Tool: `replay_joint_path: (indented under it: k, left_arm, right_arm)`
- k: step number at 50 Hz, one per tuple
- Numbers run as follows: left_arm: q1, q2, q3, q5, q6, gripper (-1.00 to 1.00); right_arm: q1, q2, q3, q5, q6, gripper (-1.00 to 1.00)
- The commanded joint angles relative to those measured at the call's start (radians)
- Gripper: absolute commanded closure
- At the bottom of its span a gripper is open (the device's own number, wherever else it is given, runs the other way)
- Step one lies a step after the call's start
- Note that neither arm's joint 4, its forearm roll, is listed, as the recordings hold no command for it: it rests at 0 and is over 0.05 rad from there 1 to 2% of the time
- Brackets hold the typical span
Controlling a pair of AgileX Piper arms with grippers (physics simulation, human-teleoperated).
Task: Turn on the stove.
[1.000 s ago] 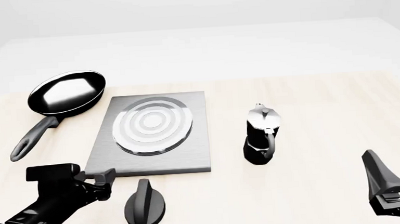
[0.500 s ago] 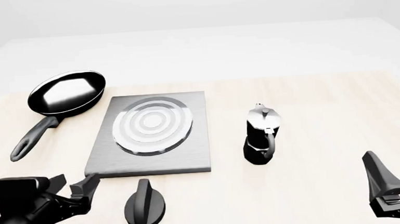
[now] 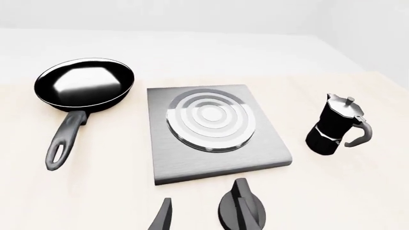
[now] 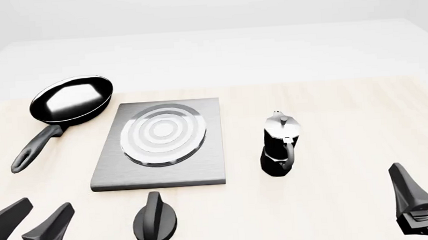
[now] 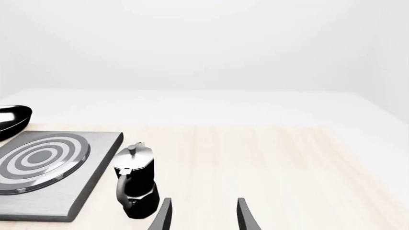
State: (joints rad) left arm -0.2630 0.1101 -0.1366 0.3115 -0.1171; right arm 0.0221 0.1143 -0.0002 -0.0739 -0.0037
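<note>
the stove (image 4: 164,148) lies flat near the middle of the table (image 4: 349,145), a dark-grey slab with silver burner rings on top. its knob (image 4: 155,219) sits apart from the slab, on the table just off the near edge, ridge upright and pointing roughly toward the slab. in the left wrist view the stove (image 3: 211,132) fills the centre and the knob (image 3: 242,211) shows at the lower edge, below the slab's near side.

the pan (image 4: 68,106) rests to the left of the stove, just beside its far left corner, with its handle running toward the near left. the moka pot (image 4: 279,145) stands upright to the right of the stove, apart from it.

the left claw (image 4: 28,223) is low at the near left corner of the front view, both fingers spread wide apart with nothing between them, left of the knob and not touching it. the right claw (image 4: 426,188) is at the near right corner, fingers also parted and holding nothing, well apart from the moka pot. in the right wrist view the right claw (image 5: 201,215) points past the moka pot (image 5: 136,181) across bare table.
</note>
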Motion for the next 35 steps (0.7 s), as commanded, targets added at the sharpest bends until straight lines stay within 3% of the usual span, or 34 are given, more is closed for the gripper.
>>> replay_joint_path:
  k: [1,6,7,17,35]
  left_arm:
    - [-0.032,-0.110,-0.036,0.084,0.019,-1.00]
    - [-0.040,-0.110,-0.016,0.060,0.012,-1.00]
    - [-0.051,-0.110,-0.014,0.049,-0.016,-1.00]
    - [-0.033,-0.110,0.003,0.051,0.006,-1.00]
    - [0.042,-0.110,-0.072,0.161,0.048,-1.00]
  right_arm:
    - [0.000,-0.018,0.000,0.013,0.000,-1.00]
    - [0.000,-0.017,0.000,0.012,0.001,-1.00]
    - [0.001,-0.018,0.000,0.013,0.001,-1.00]
    - [0.000,-0.012,0.000,0.008,0.001,-1.00]
    - [0.007,0.024,0.000,-0.018,-0.003,-1.00]
